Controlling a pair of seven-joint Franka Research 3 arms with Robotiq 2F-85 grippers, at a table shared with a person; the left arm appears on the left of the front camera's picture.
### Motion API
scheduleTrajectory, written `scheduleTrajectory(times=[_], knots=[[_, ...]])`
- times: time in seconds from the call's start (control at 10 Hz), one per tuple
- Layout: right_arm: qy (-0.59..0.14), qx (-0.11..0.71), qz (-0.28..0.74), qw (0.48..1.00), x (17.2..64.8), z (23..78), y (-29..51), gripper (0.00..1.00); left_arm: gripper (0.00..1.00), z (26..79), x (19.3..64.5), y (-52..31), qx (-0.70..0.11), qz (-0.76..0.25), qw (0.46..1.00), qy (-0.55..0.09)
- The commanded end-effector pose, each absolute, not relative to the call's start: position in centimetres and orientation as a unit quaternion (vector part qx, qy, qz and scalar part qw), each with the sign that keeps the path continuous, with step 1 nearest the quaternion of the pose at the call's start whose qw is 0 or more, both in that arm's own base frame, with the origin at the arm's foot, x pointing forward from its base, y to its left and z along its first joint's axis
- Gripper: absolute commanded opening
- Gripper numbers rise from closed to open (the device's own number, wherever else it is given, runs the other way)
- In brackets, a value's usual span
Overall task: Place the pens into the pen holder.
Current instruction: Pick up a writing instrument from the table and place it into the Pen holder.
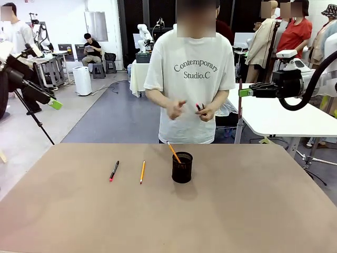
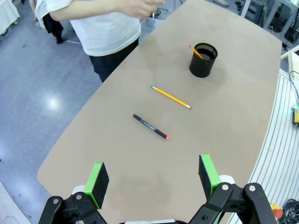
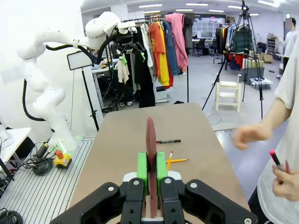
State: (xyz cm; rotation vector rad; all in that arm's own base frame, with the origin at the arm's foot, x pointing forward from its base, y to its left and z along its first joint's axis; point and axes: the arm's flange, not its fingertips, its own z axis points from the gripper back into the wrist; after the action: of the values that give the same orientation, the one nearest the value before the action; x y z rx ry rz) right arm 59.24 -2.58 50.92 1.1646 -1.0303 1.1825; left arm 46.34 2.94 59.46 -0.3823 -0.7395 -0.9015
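The right jaws are clamped on a dark red pen (image 3: 150, 140), which stands upright between their green pads (image 3: 142, 169). They hang in the air off to the right, well apart from the holder (image 1: 182, 167).

The holder stands upright near the middle of the counter (image 1: 237, 221), with an orange pencil (image 1: 174, 153) leaning inside it. To the robot's left of it a yellow pencil (image 1: 142, 172) lies flat on the counter, and farther left a black pen (image 1: 114, 171) with a pink end. The two lie apart, touching nothing.

The left jaws are spread wide with nothing between them, raised off the counter's left end. From there the black pen lies nearest ahead of them, then the yellow pencil, then the holder, all well clear of the pads.

A person at the far side holds more pens in one hand (image 1: 204, 112).
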Motion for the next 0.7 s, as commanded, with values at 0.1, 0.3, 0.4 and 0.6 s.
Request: scheduleTrajectory(times=[0.1, 0.3, 0.4, 0.6], knots=[[-0.440, 0.488, 0.502, 0.563, 59.36, 51.11, -2.51, 0.00, 1.00, 59.59, 46.27, 2.96, -0.182, -0.425, 0.815, -0.349], [-0.440, 0.488, 0.502, 0.563, 59.36, 51.11, -2.51, 0.00, 1.00, 59.59, 46.27, 2.96, -0.182, -0.425, 0.815, -0.349], [-0.440, 0.488, 0.502, 0.563, 59.36, 51.11, -2.51, 0.00, 1.00, 59.59, 46.27, 2.96, -0.182, -0.425, 0.815, -0.349], [-0.440, 0.488, 0.502, 0.563, 59.36, 51.11, -2.51, 0.00, 1.00, 59.59, 46.27, 2.96, -0.182, -0.425, 0.815, -0.349]])
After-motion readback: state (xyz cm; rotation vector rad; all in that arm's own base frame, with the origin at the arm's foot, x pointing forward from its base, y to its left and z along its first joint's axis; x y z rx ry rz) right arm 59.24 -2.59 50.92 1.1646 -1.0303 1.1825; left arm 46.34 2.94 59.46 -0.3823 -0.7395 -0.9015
